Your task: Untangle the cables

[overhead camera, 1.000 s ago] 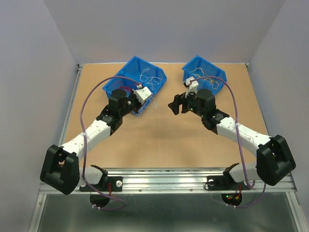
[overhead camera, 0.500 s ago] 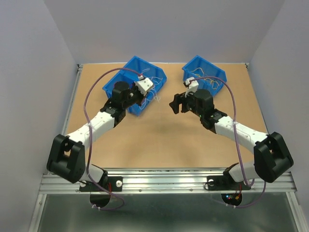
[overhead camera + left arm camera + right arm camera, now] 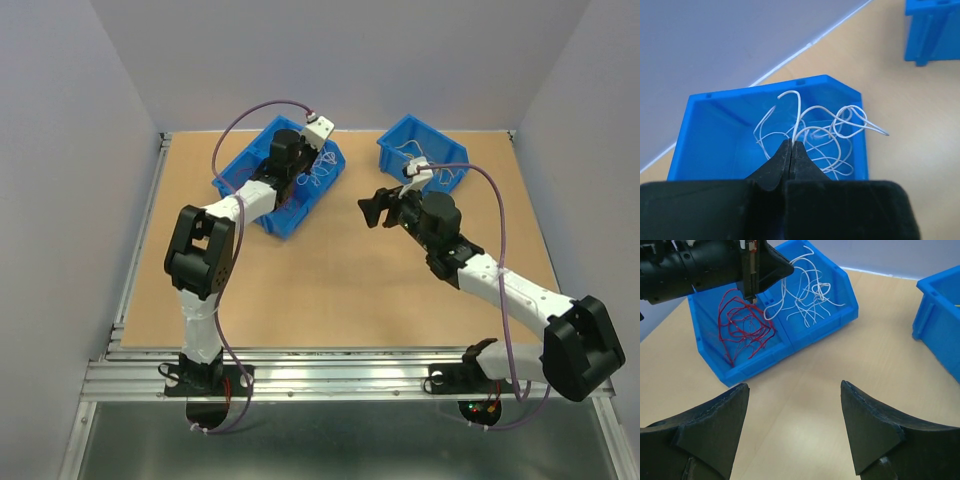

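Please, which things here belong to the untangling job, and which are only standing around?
Job: white cables, pinched by the shut left pincer; red cables; blue bin holding both; second blue bin; open right pincer.
Just there: purple cords on the arms; metal rail at the near edge.

Fingertips of the left end effector hide one white cable end; far bin is cropped
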{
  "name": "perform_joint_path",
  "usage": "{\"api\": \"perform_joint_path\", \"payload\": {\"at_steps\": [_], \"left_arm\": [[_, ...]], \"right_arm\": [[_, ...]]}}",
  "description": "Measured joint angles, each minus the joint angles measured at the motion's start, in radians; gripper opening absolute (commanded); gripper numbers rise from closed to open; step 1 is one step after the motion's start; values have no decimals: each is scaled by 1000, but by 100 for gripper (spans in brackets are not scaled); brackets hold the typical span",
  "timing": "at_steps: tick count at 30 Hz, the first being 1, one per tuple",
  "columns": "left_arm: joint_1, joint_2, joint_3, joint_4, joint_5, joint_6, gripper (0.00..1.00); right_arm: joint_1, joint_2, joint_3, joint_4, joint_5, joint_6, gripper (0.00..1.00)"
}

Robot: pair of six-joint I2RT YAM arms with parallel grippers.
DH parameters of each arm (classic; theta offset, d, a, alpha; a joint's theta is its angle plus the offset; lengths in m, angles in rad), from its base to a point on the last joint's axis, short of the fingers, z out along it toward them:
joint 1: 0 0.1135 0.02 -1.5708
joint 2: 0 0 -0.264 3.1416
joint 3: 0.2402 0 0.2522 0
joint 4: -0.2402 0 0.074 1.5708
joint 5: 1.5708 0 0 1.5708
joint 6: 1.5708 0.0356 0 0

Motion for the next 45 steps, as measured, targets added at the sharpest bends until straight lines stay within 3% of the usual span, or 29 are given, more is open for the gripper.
{"api": "perform_joint_path", "payload": {"at_steps": [6,11,14,15,18,19,27,32,36,39,45], "left_arm": [[26,76,23,43,-132,-60,0],[53,81,24,85,-204,-166,6],[63,80,24,118,-241,-199,29],[63,80,24,126,-248,-204,46],[63,72,12,154,-259,-208,76],[63,61,-1,162,-262,-208,81],[63,-87,-142,272,-261,-209,86],[66,-245,-256,307,-129,-172,86],[73,-449,-504,442,-29,-216,84],[76,-579,-728,651,-29,-307,84],[85,-674,-1011,831,-112,-437,99]], "right_arm": [[0,-18,-22,6,31,0,79],[0,-18,-22,6,34,0,79],[0,-18,-22,7,34,0,79],[0,-18,-22,7,34,0,79],[0,-16,-22,14,30,0,79],[0,-14,-22,14,28,0,79],[0,-6,-22,19,15,0,79],[0,-13,-25,26,-19,-17,80],[0,-42,-53,48,-46,-31,80],[0,-56,-63,63,-53,-35,80],[0,-58,-68,82,-55,-42,80]]}}
